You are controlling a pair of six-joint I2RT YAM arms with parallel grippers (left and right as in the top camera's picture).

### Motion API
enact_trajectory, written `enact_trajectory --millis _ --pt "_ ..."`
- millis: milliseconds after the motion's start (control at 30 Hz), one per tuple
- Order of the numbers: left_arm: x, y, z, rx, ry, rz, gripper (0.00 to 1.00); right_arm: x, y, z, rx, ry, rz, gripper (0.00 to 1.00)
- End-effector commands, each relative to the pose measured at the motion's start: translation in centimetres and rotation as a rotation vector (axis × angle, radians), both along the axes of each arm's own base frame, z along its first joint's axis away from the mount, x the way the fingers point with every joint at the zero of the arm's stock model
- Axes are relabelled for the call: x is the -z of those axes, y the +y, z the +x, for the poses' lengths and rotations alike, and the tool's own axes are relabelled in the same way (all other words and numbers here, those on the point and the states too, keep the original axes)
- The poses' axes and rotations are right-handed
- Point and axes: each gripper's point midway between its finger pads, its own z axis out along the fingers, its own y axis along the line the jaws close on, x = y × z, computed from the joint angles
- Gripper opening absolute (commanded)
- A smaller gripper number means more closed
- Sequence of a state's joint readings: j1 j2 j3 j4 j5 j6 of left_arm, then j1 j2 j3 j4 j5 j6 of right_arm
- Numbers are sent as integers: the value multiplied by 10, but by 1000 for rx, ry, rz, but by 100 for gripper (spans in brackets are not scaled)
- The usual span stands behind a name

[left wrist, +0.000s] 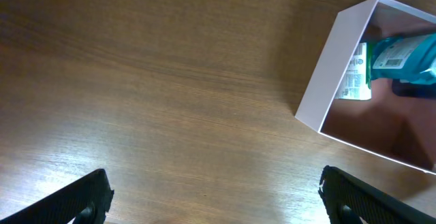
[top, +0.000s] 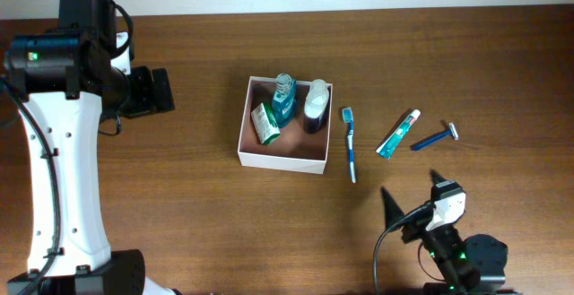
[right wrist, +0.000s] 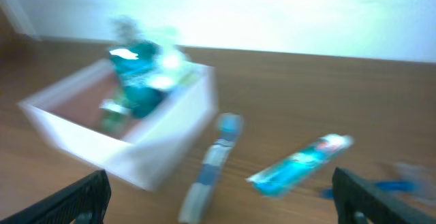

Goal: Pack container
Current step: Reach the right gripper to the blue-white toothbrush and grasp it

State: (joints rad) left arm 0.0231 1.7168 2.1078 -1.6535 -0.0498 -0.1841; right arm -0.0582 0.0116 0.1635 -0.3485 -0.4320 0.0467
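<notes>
The container [top: 256,156], a square white-walled box with a pinkish-brown inside, sits mid-table and holds a teal bottle [top: 284,98], a white-capped dark bottle [top: 315,105] and a green soap packet [top: 265,124]. To its right on the table lie a blue toothbrush [top: 350,143], a toothpaste tube [top: 398,134] and a blue razor [top: 436,137]. My left gripper [left wrist: 214,197] is open and empty over bare wood left of the container [left wrist: 334,67]. My right gripper [right wrist: 221,197] is open and empty, near the front edge, facing the toothbrush [right wrist: 211,163], tube [right wrist: 300,161] and container [right wrist: 143,152].
The right wrist view is blurred. A pale wall runs behind the table's far edge. The left arm's white body [top: 63,178] stands along the left side of the table.
</notes>
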Motion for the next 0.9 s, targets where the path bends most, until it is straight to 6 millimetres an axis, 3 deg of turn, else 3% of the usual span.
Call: enact_trajectory --millis 0,133,400,567,733,867 --pt "-4 4 1 -10 -12 17 99 -1 41 -24 -208 178 341 99" --pt "-4 4 1 -10 -12 17 99 -6 41 -23 -185 245 494 99" --pt "-4 4 1 -10 -12 17 99 -58 31 -14 -136 132 451 98" --pt "-4 4 1 -10 -12 17 99 -87 24 14 -98 233 321 99" --pt "-4 4 1 -10 -12 17 99 -63 0 55 84 613 212 99" --pt "-4 4 1 -10 -12 17 99 -45 3 90 120 811 101 99"
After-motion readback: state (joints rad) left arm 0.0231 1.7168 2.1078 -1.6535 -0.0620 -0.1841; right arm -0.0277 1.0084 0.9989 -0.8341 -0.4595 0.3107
